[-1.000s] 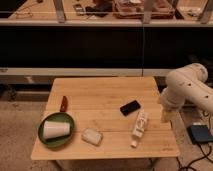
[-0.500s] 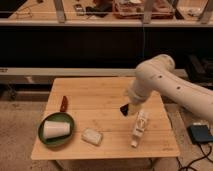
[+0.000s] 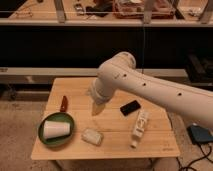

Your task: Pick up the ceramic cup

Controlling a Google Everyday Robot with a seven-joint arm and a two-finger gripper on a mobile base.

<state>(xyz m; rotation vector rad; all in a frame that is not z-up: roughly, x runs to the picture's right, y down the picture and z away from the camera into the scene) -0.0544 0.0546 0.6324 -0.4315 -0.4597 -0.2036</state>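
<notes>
The ceramic cup [image 3: 55,130] is plain white and lies on its side in a green pan [image 3: 46,141] at the table's front left. My white arm reaches in from the right across the table. My gripper [image 3: 97,108] hangs above the middle of the table, to the right of the cup and apart from it, pointing down.
The wooden table [image 3: 112,146] also holds a small whitish block [image 3: 92,136] beside the pan, a long white bottle-like object [image 3: 139,128] at the right, and a black flat object [image 3: 130,107]. A dark shelf unit stands behind the table.
My arm has swung from the table's right side leftward across the table, bringing the gripper over the middle, closer to the pan. The objects have not moved.
</notes>
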